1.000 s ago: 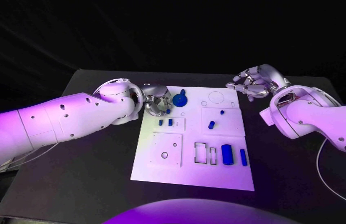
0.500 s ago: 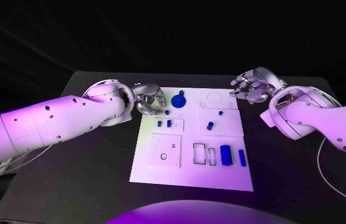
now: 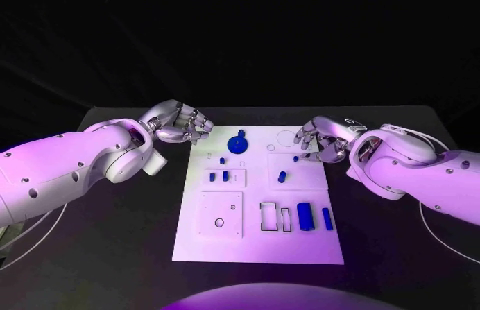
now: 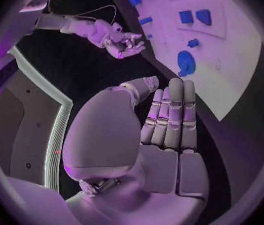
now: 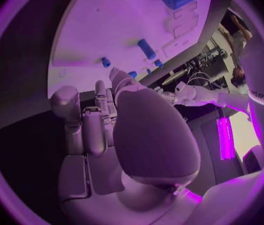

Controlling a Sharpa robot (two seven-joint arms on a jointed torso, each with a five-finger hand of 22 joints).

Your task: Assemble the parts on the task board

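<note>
The white task board (image 3: 200, 244) lies in the middle of the table. A blue round disc with a knob (image 3: 238, 143) sits near its far edge, and small blue pegs (image 3: 226, 176) (image 3: 282, 177) stand below it. Two longer blue blocks (image 3: 305, 216) lie beside rectangular cut-outs (image 3: 268, 216). My left hand (image 3: 178, 124) hovers over the black table just off the board's far left corner, holding nothing; its fingers (image 4: 169, 115) are partly curled side by side. My right hand (image 3: 322, 138) hangs over the board's far right corner, also holding nothing, its fingers (image 5: 94, 125) loosely extended.
A raised square plate with a small hole (image 3: 220, 214) takes up the board's near left part. Black table (image 3: 110, 254) surrounds the board on all sides. The left wrist view shows the right hand (image 4: 122, 40) beyond the board (image 4: 232, 80) and the disc (image 4: 185, 62).
My left hand has drawn back from beside the blue disc to off the board's far left corner. My right hand has come down and inward to the board's far right corner.
</note>
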